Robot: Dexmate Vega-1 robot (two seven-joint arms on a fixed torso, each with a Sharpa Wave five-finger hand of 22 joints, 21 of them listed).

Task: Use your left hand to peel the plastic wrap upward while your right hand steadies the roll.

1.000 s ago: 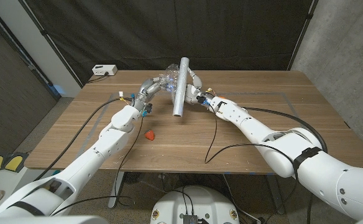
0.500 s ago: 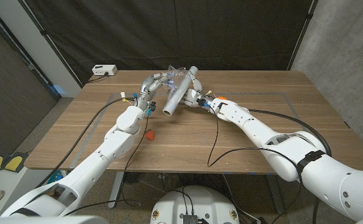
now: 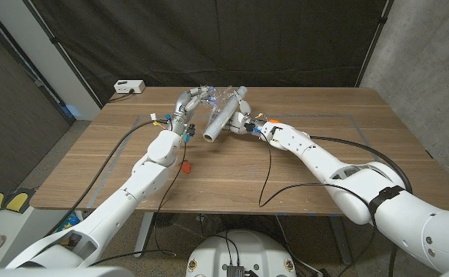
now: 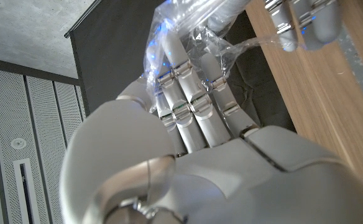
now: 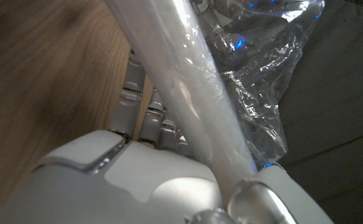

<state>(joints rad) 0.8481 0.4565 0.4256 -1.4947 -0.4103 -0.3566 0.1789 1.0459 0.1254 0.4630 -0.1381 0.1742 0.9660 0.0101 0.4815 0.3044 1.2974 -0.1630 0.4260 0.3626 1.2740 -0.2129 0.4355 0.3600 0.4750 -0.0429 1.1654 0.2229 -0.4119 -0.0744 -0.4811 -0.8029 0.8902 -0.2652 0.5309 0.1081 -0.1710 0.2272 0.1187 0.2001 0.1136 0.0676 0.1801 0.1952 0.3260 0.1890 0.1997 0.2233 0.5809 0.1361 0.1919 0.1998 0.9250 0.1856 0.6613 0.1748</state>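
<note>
A pale grey roll of plastic wrap [image 3: 224, 113] tilts above the far middle of the table, its near end lowest. My right hand [image 3: 242, 121] grips the roll [image 5: 188, 87] from the right side. A crumpled clear sheet of wrap [image 3: 215, 97] stretches from the roll's upper part to my left hand [image 3: 189, 102], which is raised just left of it. My left hand's fingers [image 4: 188, 93] are curled into the bunched wrap [image 4: 194, 31] and hold it. In the right wrist view the loose wrap [image 5: 262, 81] hangs beside the roll.
A small red object [image 3: 184, 165] lies on the wooden table [image 3: 324, 169] near my left forearm. A white box [image 3: 128, 87] with a cable sits at the table's far left corner. Black cables trail from both arms across the tabletop.
The roll has swung from nearly straight to a stronger tilt, its near end moving left and lower. My left hand has risen slightly with the wrap, and both hands keep their hold.
</note>
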